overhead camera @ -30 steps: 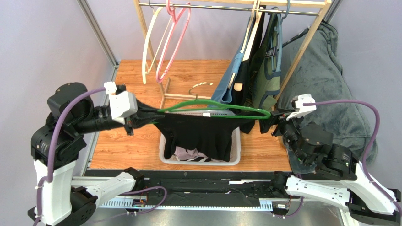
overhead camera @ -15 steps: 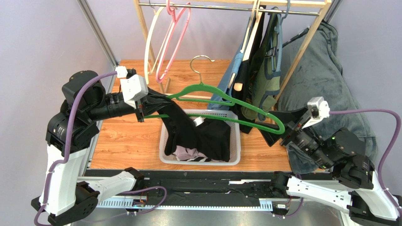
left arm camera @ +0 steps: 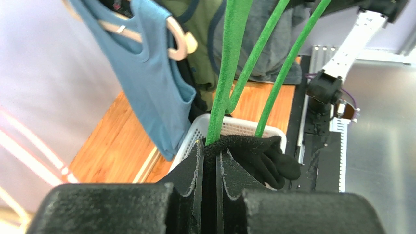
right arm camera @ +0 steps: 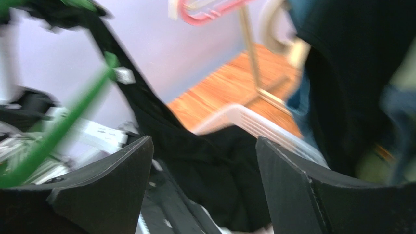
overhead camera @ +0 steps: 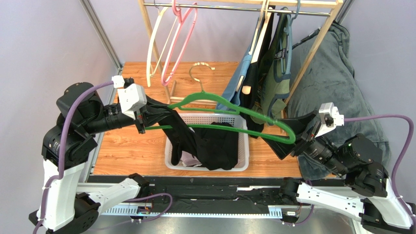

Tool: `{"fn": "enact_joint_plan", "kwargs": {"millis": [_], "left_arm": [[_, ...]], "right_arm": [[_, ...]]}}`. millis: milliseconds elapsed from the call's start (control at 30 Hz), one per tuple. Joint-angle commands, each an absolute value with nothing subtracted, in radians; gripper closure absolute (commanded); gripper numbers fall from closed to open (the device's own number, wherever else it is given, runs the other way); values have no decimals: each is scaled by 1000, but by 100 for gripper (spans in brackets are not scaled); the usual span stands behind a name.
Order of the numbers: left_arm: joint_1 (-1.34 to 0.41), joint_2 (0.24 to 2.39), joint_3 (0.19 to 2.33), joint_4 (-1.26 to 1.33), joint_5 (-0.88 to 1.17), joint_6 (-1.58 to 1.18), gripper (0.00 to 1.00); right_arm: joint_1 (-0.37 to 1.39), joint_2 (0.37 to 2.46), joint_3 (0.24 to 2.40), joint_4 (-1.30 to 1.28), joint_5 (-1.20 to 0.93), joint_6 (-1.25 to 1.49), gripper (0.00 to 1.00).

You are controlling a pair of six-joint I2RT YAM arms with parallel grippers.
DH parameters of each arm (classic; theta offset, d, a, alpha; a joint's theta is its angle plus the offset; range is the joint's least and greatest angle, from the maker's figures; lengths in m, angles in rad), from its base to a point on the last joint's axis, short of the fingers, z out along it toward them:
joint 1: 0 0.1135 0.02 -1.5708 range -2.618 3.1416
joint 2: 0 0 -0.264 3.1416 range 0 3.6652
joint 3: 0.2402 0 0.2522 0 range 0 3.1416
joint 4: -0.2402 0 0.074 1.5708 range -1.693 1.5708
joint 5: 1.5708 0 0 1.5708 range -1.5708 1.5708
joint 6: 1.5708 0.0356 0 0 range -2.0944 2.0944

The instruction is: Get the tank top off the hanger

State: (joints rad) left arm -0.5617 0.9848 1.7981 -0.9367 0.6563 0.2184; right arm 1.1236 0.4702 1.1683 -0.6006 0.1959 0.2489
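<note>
Risk first. With the jaws of the right end effector [overhead camera: 288, 134] standing wide, could lose the green hanger [overhead camera: 254, 116] altogether. Seems carried at its left tip only, so might swing down or twist, dragging the black tank top [overhead camera: 215, 146] along. Might also fail to part the two at all, given the hanger's tip apparently trapped inside the bunched cloth at the left pinch; by pulling from there, would only move both together. Could likewise knock the hanger's raised arm into the blue tank top [overhead camera: 233, 90] and the other garments on the wooden rack [overhead camera: 312, 53] just behind. Would probably need a fresh hold on the hanger's right end before any harder tug.

Left end effector [left arm camera: 209, 151]: nearly closed, clamped on a fold of the black tank top, with the green bars rising out of that same bunch right at the fingertips [left arm camera: 188, 168]. Cannot tell whether gripping the hanger itself or only the cloth around it.

Right end effector [right arm camera: 202, 146], seen from its own wrist: spread wide, holding nothing, with a blurred green bar outside one finger. From above, just beside the hanger's right tip; contact unclear.

Tank top: draped from the left pinch down into the white laundry basket [overhead camera: 245, 153] on the wooden surface [overhead camera: 127, 151]. Off the hanger's right arm, seemingly caught on the left.
</note>
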Motion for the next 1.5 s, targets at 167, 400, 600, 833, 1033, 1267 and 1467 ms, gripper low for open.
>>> {"fn": "enact_joint_plan", "kwargs": {"millis": [167, 400, 600, 833, 1033, 1267, 1467], "left_arm": [[-537, 1009, 1922, -861, 446, 98, 100], [-535, 1011, 1858, -937, 729, 153, 100], [-535, 985, 1829, -1046, 968, 251, 100], [-535, 957, 1743, -1126, 1003, 339, 100], [-551, 946, 1663, -1146, 1020, 377, 100], [-555, 957, 1695, -1163, 1020, 403, 100], [-561, 954, 1715, -1192, 1061, 422, 100]], "right_arm": [[1132, 336, 1207, -1097, 689, 304, 16], [1132, 380, 1331, -943, 482, 134, 16], [1132, 624, 1544, -928, 215, -53, 18], [1131, 794, 1782, -934, -49, -141, 18], [1132, 919, 1795, -954, -149, -199, 19], [1134, 997, 1789, -971, -294, -195, 20], [1132, 1012, 1758, -956, -324, -190, 24]]}}
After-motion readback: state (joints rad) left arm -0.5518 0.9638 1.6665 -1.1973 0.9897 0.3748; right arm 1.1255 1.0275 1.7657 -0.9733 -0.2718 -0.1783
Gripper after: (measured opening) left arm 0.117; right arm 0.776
